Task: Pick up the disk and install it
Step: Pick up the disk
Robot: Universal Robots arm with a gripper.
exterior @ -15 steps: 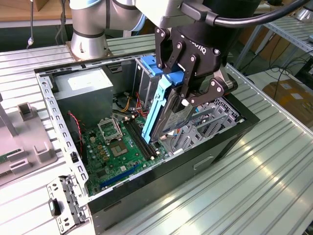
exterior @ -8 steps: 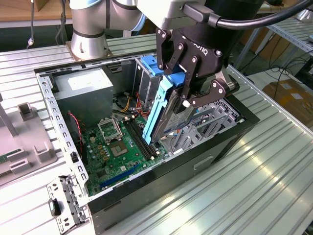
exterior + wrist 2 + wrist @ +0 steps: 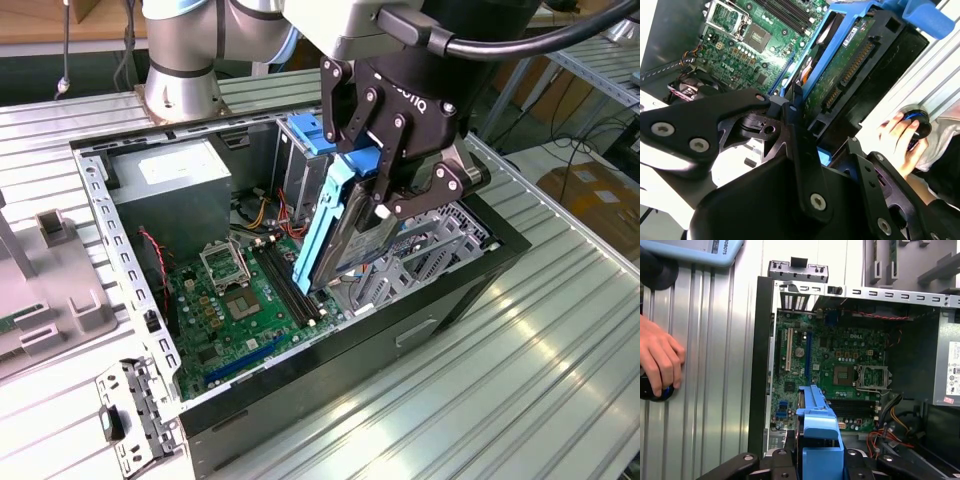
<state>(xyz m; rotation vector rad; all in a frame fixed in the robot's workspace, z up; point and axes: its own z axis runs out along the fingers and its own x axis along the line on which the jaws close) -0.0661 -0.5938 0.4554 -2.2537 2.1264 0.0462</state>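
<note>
- We are at a ribbed metal surface (image 3: 560, 330) in a workshop. An open computer case (image 3: 430, 322) lies on it on its side, opening upward, which we judge leaves the inside reachable from above.
- Nearest in the exterior view is the case's black wall. Just behind it is a perforated metal cage (image 3: 440, 240), probably the bay meant for the drive.
- The disk (image 3: 345, 245) is up in the air, held steeply tilted. Its lower end dips into the case between the cage and the circuit board (image 3: 240, 300). We think the tilt is there to line its blue rails up with the cage.
- The claw (image 3: 372, 172) is clamped narrowly on the disk's upper end, with one finger on each side of the blue rail. In the second wrist view the disk's green underside (image 3: 840, 75) faces the camera.
- Farther back in the case sits the grey power box (image 3: 175, 180), well apart from the disk.
- In the first wrist view a person's hand (image 3: 660, 357) rests on a round black knob (image 3: 651, 389) on the surface, beside the case and clear of the claw.
</note>
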